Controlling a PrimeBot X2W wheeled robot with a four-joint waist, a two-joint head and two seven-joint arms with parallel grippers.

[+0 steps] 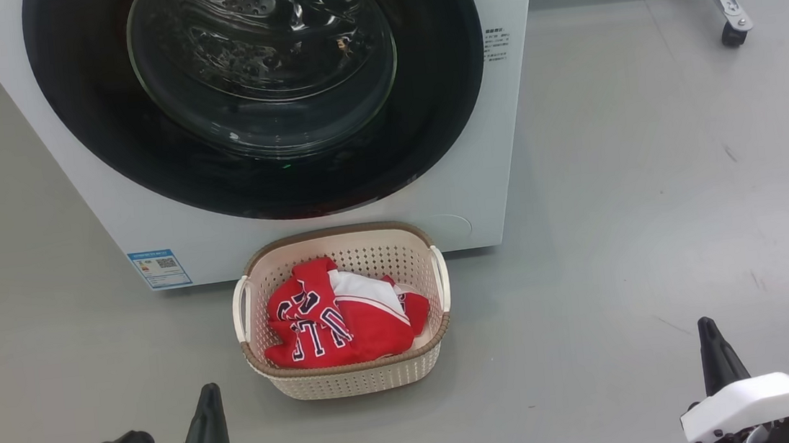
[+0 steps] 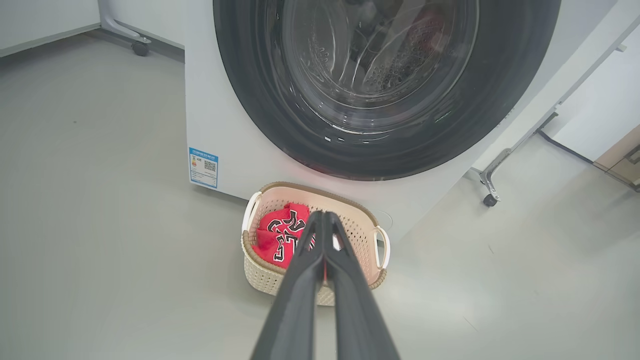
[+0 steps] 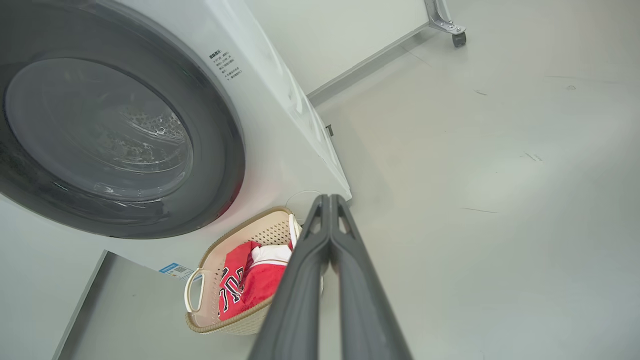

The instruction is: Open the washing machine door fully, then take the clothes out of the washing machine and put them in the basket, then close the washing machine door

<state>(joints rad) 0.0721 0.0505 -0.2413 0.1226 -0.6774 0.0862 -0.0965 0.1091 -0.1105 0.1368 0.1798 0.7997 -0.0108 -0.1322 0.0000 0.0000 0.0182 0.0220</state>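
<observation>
1. Our left gripper [image 1: 209,393] hangs low at the lower left of the head view, its two dark fingers pressed together and holding nothing.
2. Our right gripper [image 1: 707,327] mirrors it at the lower right, fingers together too, with nothing between them.
3. The basket [image 1: 352,383] stands on the grey floor [image 1: 655,225] ahead of us, between the two grippers and well apart from both, nearer the left one.
4. The clothes [image 1: 346,320], red with white panels and dark lettering, lie bunched inside the basket.
5. The washing machine [image 1: 476,170] rises just behind the basket. The washing machine door [image 1: 89,135] sits closed against its front, with the steel drum showing through the glass.
</observation>
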